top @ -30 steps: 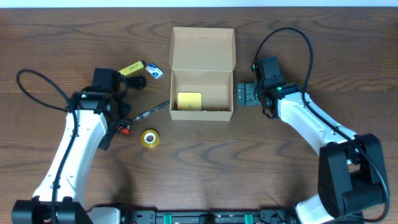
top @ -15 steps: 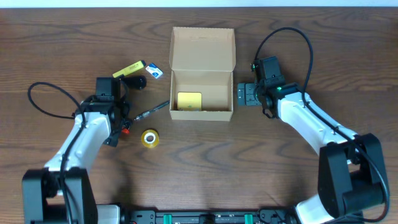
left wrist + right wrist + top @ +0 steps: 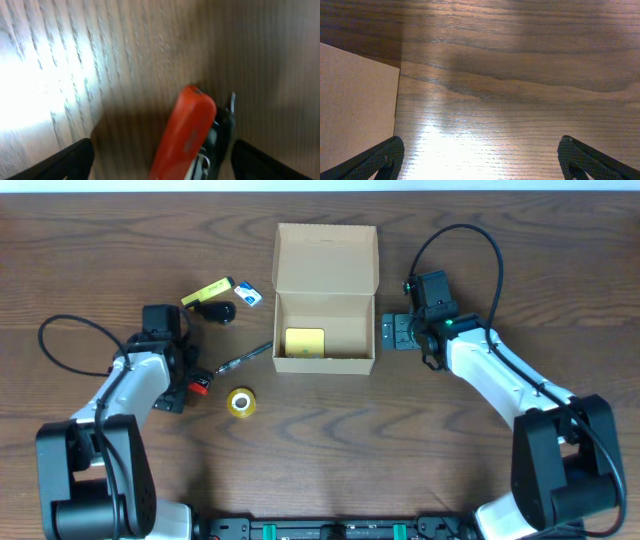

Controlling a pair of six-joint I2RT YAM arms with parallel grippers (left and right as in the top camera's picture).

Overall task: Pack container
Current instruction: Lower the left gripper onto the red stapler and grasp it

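Note:
The container is a tan cardboard box in mid-table, its flap lid open toward the back. A yellow pad lies inside it. My left gripper is open and low over the table, its fingers either side of a small red and black tool. In the left wrist view the tool lies between the open fingers, not clamped. My right gripper is open and empty beside the box's right wall, over bare wood.
A black pen lies left of the box. A yellow tape roll lies in front of the pen. A yellow marker, a black piece and a small blue-white item lie at the back left.
My left arm has folded in and its wrist has shifted slightly left, with the gripper staying at the red tool. The right arm and the box have not moved.

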